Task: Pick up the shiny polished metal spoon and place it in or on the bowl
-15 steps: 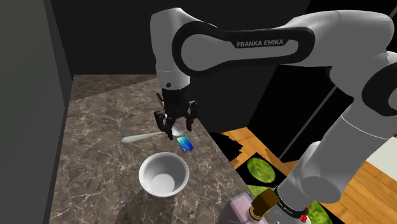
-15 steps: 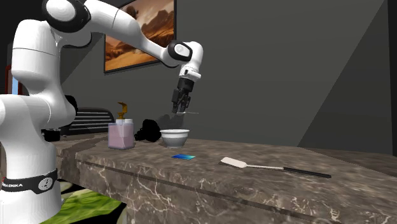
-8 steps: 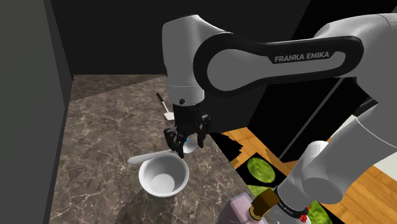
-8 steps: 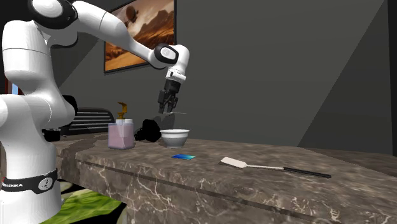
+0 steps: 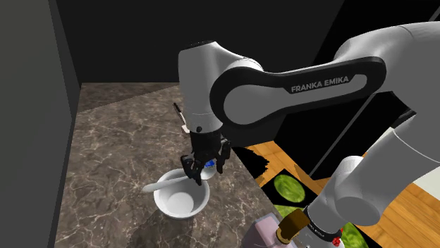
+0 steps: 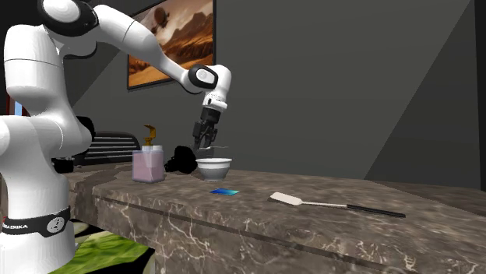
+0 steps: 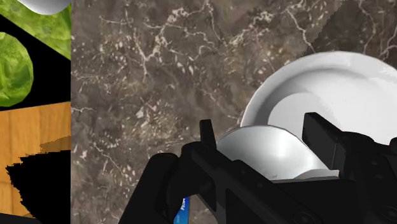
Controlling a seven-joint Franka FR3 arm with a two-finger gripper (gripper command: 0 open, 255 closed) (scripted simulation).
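Soap dispenser (image 5: 262, 231) at the tabletop's (image 5: 113, 148) near edge. Beyond it, white bowl (image 5: 180, 205). Tool (image 5: 201, 169) clamped on the pale grey spoon (image 5: 162, 183), held over the bowl, handle projecting past its rim. Farthest, spatula (image 5: 180, 116).

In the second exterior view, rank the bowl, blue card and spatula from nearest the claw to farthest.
1. Bowl, just below the claw holding the spoon.
2. Blue card, nearer the counter's front edge.
3. Spatula, farthest to that view's right.
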